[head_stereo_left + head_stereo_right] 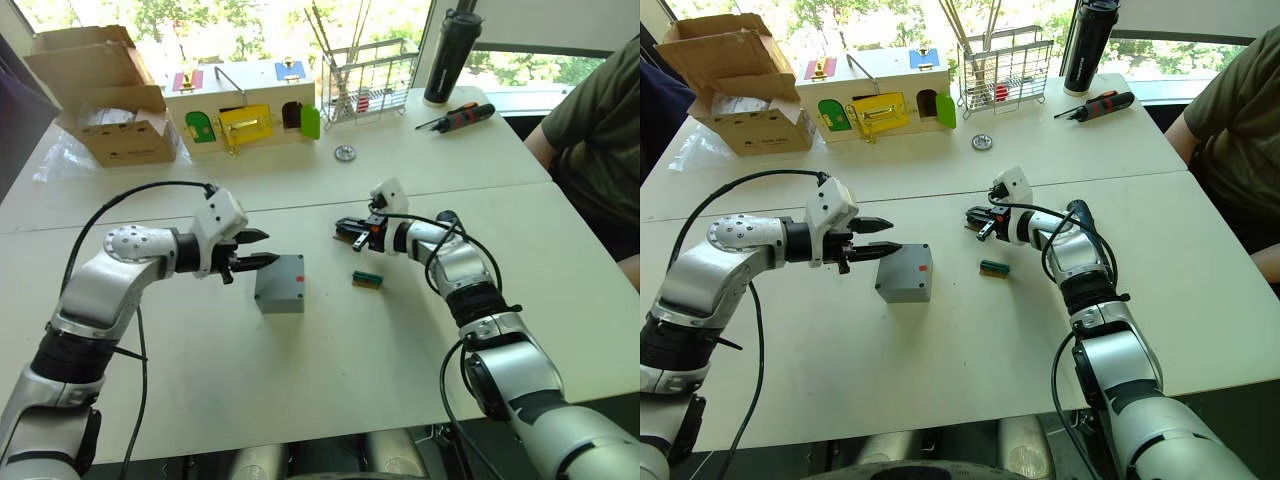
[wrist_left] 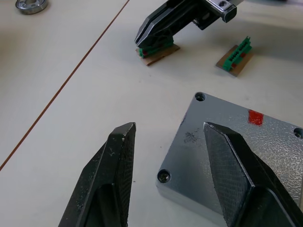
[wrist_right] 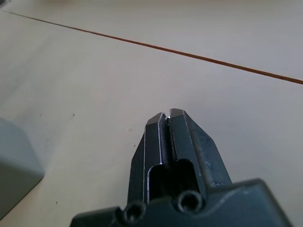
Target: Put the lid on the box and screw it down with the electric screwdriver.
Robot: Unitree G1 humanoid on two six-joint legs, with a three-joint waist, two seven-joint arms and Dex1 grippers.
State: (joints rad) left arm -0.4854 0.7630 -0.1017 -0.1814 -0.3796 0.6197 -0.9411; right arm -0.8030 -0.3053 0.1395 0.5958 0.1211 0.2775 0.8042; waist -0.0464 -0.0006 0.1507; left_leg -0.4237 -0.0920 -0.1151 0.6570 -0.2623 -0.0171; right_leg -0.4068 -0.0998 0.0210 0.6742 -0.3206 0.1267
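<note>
— Box (image 1: 280,285)?
— Sitting on the white table (image 1: 300,400), between the two arms, nearer the left one. Grey, closed face up, with a red mark (image 2: 255,117) near one edge and a hole (image 2: 164,176) in each corner seen. Cannot tell whether that top face is the lid or the base.

— Left gripper (image 1: 268,248)?
— Partly open, pointing at the box from its left side. One of its fingers (image 2: 236,170) over the top face by a corner, the other over bare table just beside the box. Cannot tell whether touching or just above.

— Right gripper (image 1: 342,230)?
— Pinched tight just above a small green part (image 2: 156,47) with a brown base, low over the table, beyond the box and apart from it. Fingers nearly closed.

— Anything else close by?
— A second green piece (image 1: 367,279), lying loose on the table just to the right of the box.

— Further back?
— A metal disc (image 1: 345,153), a wooden box with coloured doors (image 1: 245,110), an open cardboard box (image 1: 110,100), a wire rack (image 1: 370,85), a tall black bottle (image 1: 450,55) and a red-and-black hand screwdriver (image 1: 458,117), all well apart from the grippers. At the right edge, a person (image 1: 600,130) in a dark green shirt
</note>
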